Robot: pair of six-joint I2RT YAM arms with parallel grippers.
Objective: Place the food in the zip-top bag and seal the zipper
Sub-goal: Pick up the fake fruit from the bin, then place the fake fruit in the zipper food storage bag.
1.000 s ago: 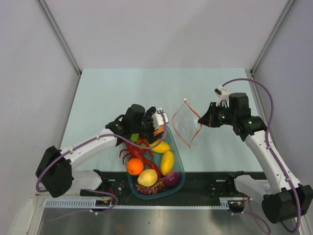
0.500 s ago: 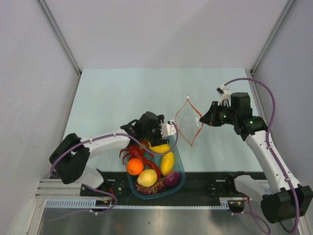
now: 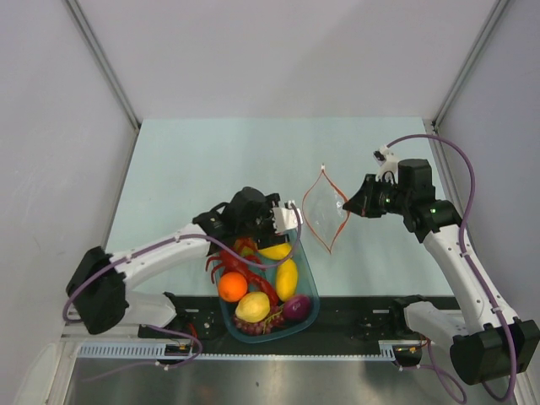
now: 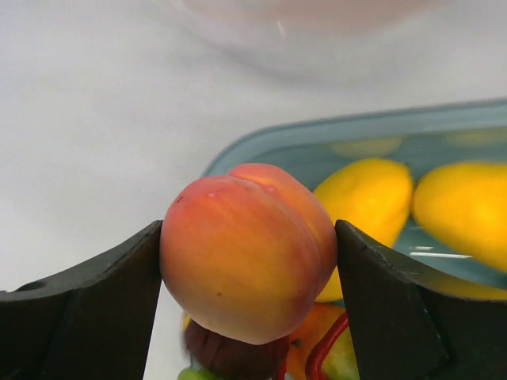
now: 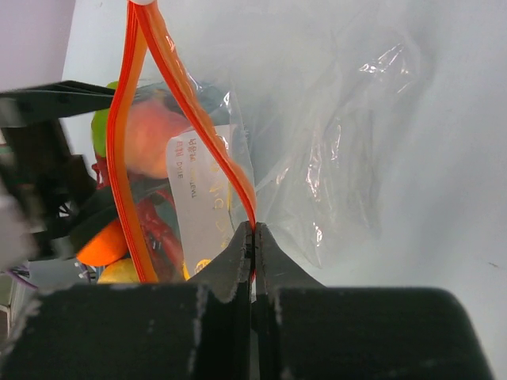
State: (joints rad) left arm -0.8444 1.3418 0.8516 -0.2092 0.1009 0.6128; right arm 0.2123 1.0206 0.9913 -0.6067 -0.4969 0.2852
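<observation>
L gripper (image 4: 249,247) clamps peach (image 4: 238,257), hidden from top; R gripper (image 5: 254,231) pinches zipper (image 5: 119,134)

Illegible print on zip-top bag (image 5: 333,142) label (image 5: 198,186)

Yel. fruits (image 3: 288,278) 3; orange (image 3: 232,287), peach (image 4: 245,253), bag (image 3: 321,211) 1 ea.

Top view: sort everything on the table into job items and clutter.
Job: peach held in left gripper; orange; yellow fruits; purple piece; zip-top bag, its zipper pinched by right gripper.
Lying about: red lobster; blue tub.
</observation>
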